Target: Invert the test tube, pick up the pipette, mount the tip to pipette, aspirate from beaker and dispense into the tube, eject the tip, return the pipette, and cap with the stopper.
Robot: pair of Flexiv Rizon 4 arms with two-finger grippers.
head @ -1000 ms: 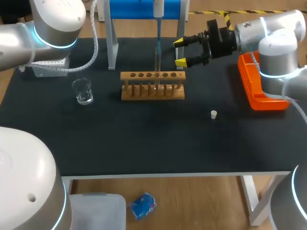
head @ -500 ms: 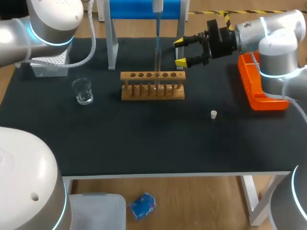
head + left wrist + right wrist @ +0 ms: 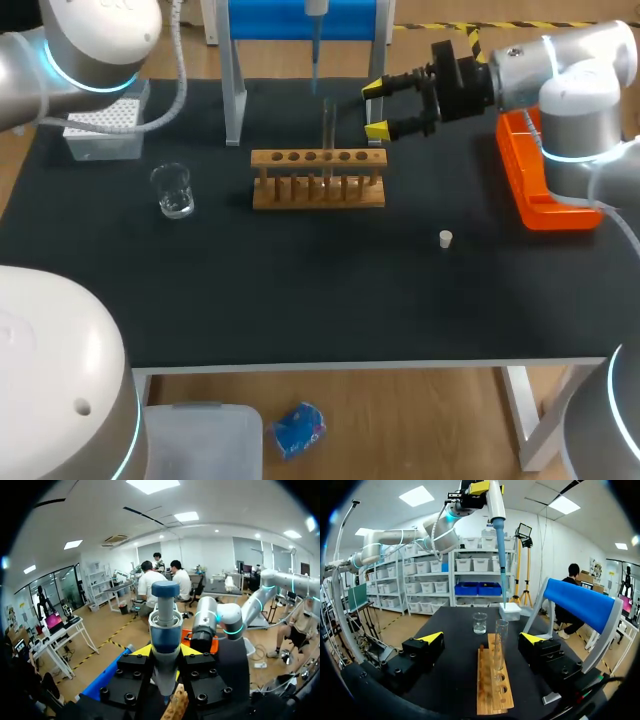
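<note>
**A:** What is the head camera showing?

**B:** The test tube (image 3: 327, 135) is standing upright in the wooden rack (image 3: 318, 195), around the middle of the table (image 3: 300, 300). The pipette (image 3: 314, 10) is hanging over it at the far edge, with its thin tip pointing down and staying clear of the tube's mouth. The left arm (image 3: 90, 40) is coming in from the far left.

**A:** And the right gripper?

**B:** The right gripper (image 3: 375, 109) is hovering just right of the tube's top, with its fingers spread wide and gripping nothing. The beaker (image 3: 173, 190) is sitting left of the rack, and the tip box (image 3: 95, 145) is sitting farther back at the far left. The stopper (image 3: 446, 238) is lying nearer and to the right of the rack. The orange tray (image 3: 535, 195) is resting at the right edge.

**A:** What is the left wrist camera giving?

**B:** The left gripper (image 3: 165, 651) is clamping the pipette's body from both sides, and the plunger knob is sticking out ahead of the fingers. One end of the rack is peeking in just under the gripper.

**A:** And the right wrist camera?

**B:** Its fingers are standing wide apart, with the tube rising between them and touching neither. The beaker and the tip box are sitting ahead of the rack. The pipette is hanging above the tube in the other gripper, with the tip end apart from the mouth.
</note>
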